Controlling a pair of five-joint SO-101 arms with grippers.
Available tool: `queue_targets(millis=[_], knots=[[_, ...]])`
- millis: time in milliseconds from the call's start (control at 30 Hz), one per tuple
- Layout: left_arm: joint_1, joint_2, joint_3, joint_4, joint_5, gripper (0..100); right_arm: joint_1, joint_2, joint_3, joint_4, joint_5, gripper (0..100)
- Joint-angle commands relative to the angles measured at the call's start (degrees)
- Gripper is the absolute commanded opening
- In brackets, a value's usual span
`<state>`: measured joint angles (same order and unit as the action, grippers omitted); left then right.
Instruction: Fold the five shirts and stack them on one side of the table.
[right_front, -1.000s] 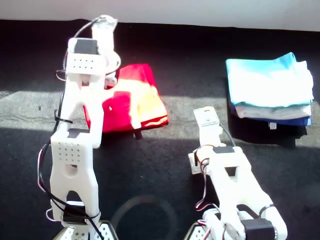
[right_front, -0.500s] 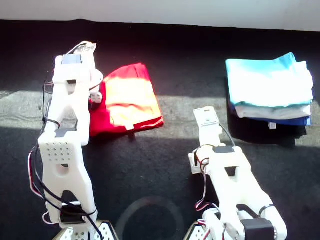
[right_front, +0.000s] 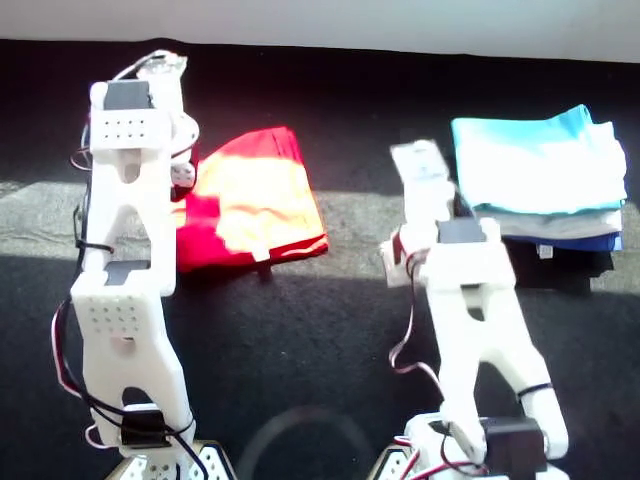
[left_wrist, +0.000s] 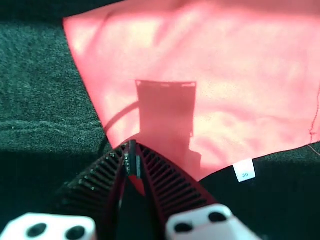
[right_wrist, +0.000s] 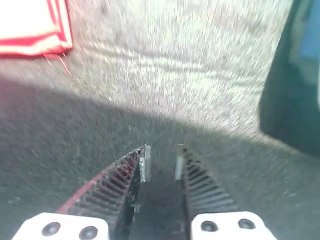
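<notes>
Working over a dark table (right_front: 340, 300). Seeing at its right side a stack of folded shirts (right_front: 540, 160) and, well apart to the left, the red shirt (right_front: 255, 200) lying folded and flat.

Risking most in the carry across: pinching only the top layer and letting the fold drop open, or dragging cloth over the table and rumpling it. Risking also a nudge against the stack on arrival, sliding its upper layers askew.

Hovering over the red shirt's near edge with the left gripper (left_wrist: 131, 159), jaws pressed together; having no cloth caught between them. Holding the right gripper (right_wrist: 161, 164) over bare table between shirt and stack, jaws slightly parted, carrying nothing.

Counting: four layers showing in the stack plus one red, making five shirts; two arms, left arm (right_front: 125, 300) and right arm (right_front: 480, 320); two grippers; one white tag (left_wrist: 244, 171) at the red shirt's hem.
</notes>
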<state>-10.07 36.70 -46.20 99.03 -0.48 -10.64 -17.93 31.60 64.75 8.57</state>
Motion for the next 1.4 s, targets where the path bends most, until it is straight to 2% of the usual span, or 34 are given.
queue_targets(millis=[0,133,300,433,500,600,667,833,1100,1367], knots=[[-1.19,-8.04,0.48,2.02,0.53,1,-2.15,6.81,-18.95,6.37,-2.64,15.2],[-4.97,-16.57,8.66,1.93,0.53,1,-5.23,21.14,-37.76,13.49,-8.70,15.4],[-10.42,-27.82,24.04,1.67,0.18,1,-10.77,39.96,-60.79,20.00,-8.97,15.5],[-15.87,-35.74,36.79,-2.20,0.18,1,-15.60,52.09,-78.55,22.81,-8.97,16.2],[-18.95,-39.25,42.86,-4.84,0.18,1,-17.80,57.36,-86.46,23.87,-9.41,20.7],[-22.90,-43.91,50.42,-8.97,0.09,1,-19.56,64.22,-95.96,23.96,-16.09,31.1],[-25.01,-46.99,54.29,-11.16,0.09,1,-20.00,68.26,-100.62,23.78,-20.31,34.6],[-27.74,-53.67,60.35,-14.77,0.00,1,-20.88,74.68,-107.56,23.52,-26.37,34.6],[-27.65,-58.33,67.82,-18.64,0.00,1,-19.12,81.80,-105.80,21.05,-26.73,34.6],[-27.74,-58.33,72.57,-20.75,0.00,1,-21.93,87.08,-105.19,21.49,-26.37,34.6]])
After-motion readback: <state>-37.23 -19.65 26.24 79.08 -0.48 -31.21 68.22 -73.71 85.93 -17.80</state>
